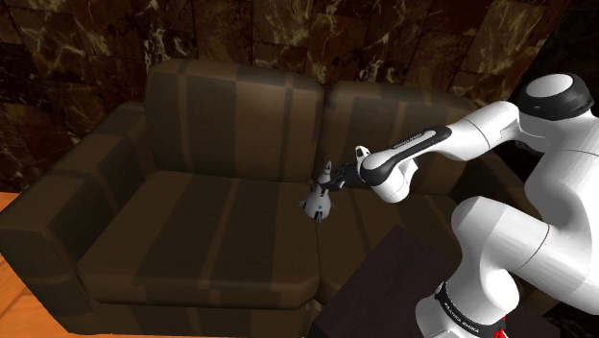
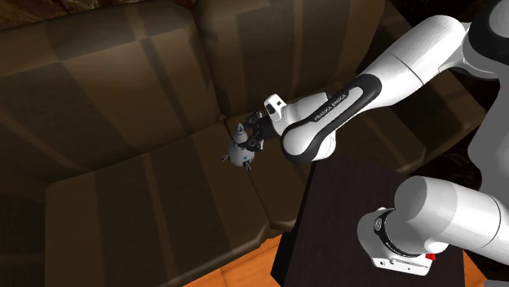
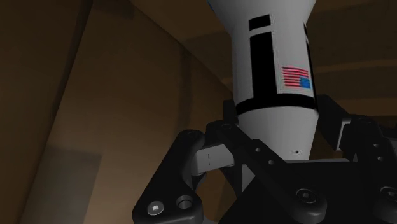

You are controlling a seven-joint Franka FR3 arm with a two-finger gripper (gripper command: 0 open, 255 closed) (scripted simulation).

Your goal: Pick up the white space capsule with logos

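The white space capsule [image 1: 319,201] is a small cone-shaped body with black bands and a flag decal. It hangs over the seam between the two seat cushions of the sofa. My black gripper [image 1: 333,180] reaches in from the shoulder view's right and is shut on the capsule's narrow end. From the second exterior view the capsule [image 2: 240,151] sits just left of the gripper [image 2: 258,133], its wide base pointing down toward the seat. In the wrist view the capsule [image 3: 275,70] stands clasped between the fingers [image 3: 184,178], flag side facing the camera.
A dark brown sofa [image 1: 192,240] with a tall backrest and padded arms spreads below the gripper. My dark stand [image 1: 384,288] occupies the lower right. An orange wooden floor [image 1: 19,307] shows at the lower left, and a dark marbled wall [image 1: 288,34] rises behind.
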